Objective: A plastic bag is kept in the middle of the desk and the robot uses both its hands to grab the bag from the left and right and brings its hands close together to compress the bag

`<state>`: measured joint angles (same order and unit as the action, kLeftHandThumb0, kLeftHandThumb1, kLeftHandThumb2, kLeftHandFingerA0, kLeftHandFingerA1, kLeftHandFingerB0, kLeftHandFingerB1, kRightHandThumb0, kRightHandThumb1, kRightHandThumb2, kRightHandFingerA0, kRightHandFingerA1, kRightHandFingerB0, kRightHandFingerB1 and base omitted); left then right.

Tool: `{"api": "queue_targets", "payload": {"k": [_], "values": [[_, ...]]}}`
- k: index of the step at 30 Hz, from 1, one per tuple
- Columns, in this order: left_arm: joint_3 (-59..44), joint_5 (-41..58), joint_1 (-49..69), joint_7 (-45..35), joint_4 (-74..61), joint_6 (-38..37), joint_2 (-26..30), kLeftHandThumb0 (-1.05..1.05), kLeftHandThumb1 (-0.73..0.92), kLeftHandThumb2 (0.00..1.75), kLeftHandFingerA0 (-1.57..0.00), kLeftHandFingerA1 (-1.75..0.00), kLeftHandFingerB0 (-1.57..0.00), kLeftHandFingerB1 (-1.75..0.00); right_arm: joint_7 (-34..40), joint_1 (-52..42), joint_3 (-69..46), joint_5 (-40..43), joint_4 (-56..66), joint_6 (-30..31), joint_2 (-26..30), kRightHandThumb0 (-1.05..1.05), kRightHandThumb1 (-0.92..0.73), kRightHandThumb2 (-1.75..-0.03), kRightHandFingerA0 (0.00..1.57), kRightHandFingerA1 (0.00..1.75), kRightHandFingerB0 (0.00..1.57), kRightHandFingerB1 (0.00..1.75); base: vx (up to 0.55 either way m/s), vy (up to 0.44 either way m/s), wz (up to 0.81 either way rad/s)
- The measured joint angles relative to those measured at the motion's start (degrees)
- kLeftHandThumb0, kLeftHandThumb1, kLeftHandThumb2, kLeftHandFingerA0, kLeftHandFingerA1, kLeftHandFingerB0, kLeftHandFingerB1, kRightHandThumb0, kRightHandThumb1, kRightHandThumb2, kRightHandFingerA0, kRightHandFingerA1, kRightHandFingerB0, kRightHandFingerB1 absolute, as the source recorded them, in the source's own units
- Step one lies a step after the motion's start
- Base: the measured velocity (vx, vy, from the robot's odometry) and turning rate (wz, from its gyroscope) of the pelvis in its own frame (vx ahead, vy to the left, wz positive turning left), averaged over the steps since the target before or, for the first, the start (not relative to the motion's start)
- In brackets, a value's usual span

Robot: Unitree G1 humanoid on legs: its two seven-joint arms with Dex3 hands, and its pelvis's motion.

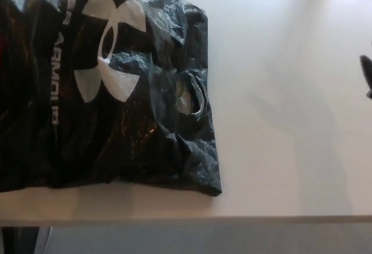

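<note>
Black fingertips of the right hand (367,75) barely poke in at the right edge; whether they are apart or together cannot be told. The left hand is out of view. The bag (104,91) lies loose on the bench (279,149), partly cut off upper left. It looks ungripped, and both hands are drawing away from it.

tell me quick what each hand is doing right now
Left hand: not in view.
Right hand: only a dark tip shows at the picture's right edge, clear of the black plastic bag; open or shut cannot be told.
</note>
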<state>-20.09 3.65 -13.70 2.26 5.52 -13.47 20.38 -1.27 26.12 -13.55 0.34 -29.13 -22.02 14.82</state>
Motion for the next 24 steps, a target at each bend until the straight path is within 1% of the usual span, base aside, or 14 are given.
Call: {"api": "queue_targets", "payload": {"k": [2, 3, 4, 5, 6, 7, 8, 9, 10, 17, 18, 19, 20, 24], "values": [[-1.2, 0.1, 1.0, -0.2, -3.7, 0.1, 0.6, -0.8, 0.69, 1.11, -0.25, -0.55, -0.21, -0.46, -0.1, -1.0, -0.6, 0.1, 4.7, 0.8, 1.1, -0.86, -0.56, -0.92, 0.0, 0.42, 0.13, 0.42, 0.0, 0.0, 0.0], [-1.8, 0.2, 1.7, -0.3, -5.8, 0.3, 0.8, -0.83, 0.91, 0.68, -0.3, -0.46, -0.31, -0.33, -0.3, -1.6, -0.9, 0.1, 7.4, 1.3, 1.7, -0.38, -0.43, -1.01, 0.02, 0.51, 0.0, 0.48, 0.0, 0.0, 0.0], [-2.1, 0.3, 2.1, -0.4, -6.7, 0.3, 0.9, -0.84, 0.91, 0.68, -0.31, -0.43, -0.31, -0.32, -0.3, -1.9, -1.0, 0.1, 8.6, 1.6, 1.9, -0.8, -0.54, -0.91, 0.0, 0.41, 0.12, 0.44, 0.0, 0.0, 0.0], [-3.1, 0.7, 3.3, -0.7, -9.1, 0.4, 1.2, -0.84, 0.91, 0.68, -0.31, -0.43, -0.31, -0.32, -0.5, -3.0, -1.5, 0.2, 12.1, 2.2, 2.5, -0.8, -0.54, -0.91, 0.0, 0.41, 0.12, 0.44, 0.0, 0.0, 0.0], [-3.7, 1.0, 4.1, -0.8, -10.6, 0.4, 1.4, -0.83, 0.91, 0.68, -0.32, -0.43, -0.31, -0.32, -0.6, -3.8, -1.8, 0.2, 14.1, 2.4, 3.0, -0.8, -0.57, -0.94, 0.01, 0.42, 0.13, 0.44, 0.0, 0.0, 0.0], [-4.7, 1.4, 5.5, -1.1, -12.6, 0.5, 1.5, -0.81, 0.92, 0.68, -0.33, -0.42, -0.32, -0.3, -0.7, -5.2, -2.6, 0.3, 16.9, 2.9, 3.6, -0.37, -0.45, -1.03, 0.01, 0.51, 0.0, 0.48, 0.0, 0.0, 0.0], [-5.3, 1.7, 6.3, -1.2, -13.7, 0.6, 1.6, -0.83, 0.91, 0.68, -0.34, -0.41, -0.32, -0.31, -0.8, -6.0, -3.0, 0.3, 18.4, 3.1, 3.9, -0.76, -0.76, -0.63, 0.17, 0.34, 0.19, 0.3, 0.0, 0.0, 0.0], [-6.6, 2.2, 8.1, -1.6, -15.9, 0.7, 1.7, -0.83, 0.91, 0.68, -0.34, -0.41, -0.32, -0.31, -0.9, -7.9, -3.9, 0.2, 21.5, 3.5, 4.6, -0.76, -0.76, -0.63, 0.17, 0.34, 0.19, 0.3, 0.0, 0.0, 0.0], [-7.6, 2.5, 9.5, -1.8, -17.4, 0.7, 1.7, -0.81, 0.92, 0.68, -0.32, -0.41, -0.31, -0.3, -1.0, -9.2, -4.8, 0.1, 23.5, 3.6, 5.0, -0.38, -0.44, -1.03, 0.01, 0.51, 0.0, 0.48, 0.0, 0.0, 0.0], [-17.1, 7.3, 26.4, -4.8, -26.9, -0.4, -0.5, -0.85, 0.83, 0.78, -0.28, -0.4, -0.23, -0.32, -2.5, -25.2, -13.1, 2.4, 39.2, 3.8, 6.0, -0.38, -0.4, -1.0, 0.01, 0.51, 0.0, 0.48, 0.0, 0.0, 0.0], [-18.0, 8.3, 29.1, -5.5, -27.7, -0.9, -1.5, -0.77, 0.92, 0.7, -0.28, -0.35, -0.25, -0.29, -2.9, -28.4, -14.3, 3.1, 41.5, 3.8, 5.8, -0.72, -0.7, -0.62, 0.17, 0.31, 0.19, 0.29, 0.0, 0.0, 0.0], [-18.8, 9.2, 31.5, -6.1, -28.3, -1.6, -2.7, -0.77, 0.92, 0.7, -0.28, -0.35, -0.25, -0.29, -3.2, -31.4, -15.3, 3.7, 43.6, 3.6, 5.5, -0.72, -0.7, -0.62, 0.17, 0.31, 0.19, 0.29, 0.0, 0.0, 0.0], [-19.2, 10.0, 33.5, -6.6, -28.6, -2.2, -3.8, -0.79, 0.9, 0.67, -0.3, -0.34, -0.27, -0.3, -3.5, -33.8, -16.1, 4.3, 44.9, 3.3, 5.1, -0.38, -0.42, -1.01, 0.0, 0.5, 0.0, 0.48, 0.0, 0.0, 0.0], [-19.0, 13.0, 41.4, -8.9, -29.9, -4.7, -10.1, -0.74, 0.91, 0.67, -0.24, -0.37, -0.24, -0.28, -4.6, -44.2, -17.4, 6.0, 48.9, 1.4, 2.0, -0.37, -0.48, -1.04, 0.0, 0.49, 0.0, 0.48, 0.0, 0.0, 0.0]]}}
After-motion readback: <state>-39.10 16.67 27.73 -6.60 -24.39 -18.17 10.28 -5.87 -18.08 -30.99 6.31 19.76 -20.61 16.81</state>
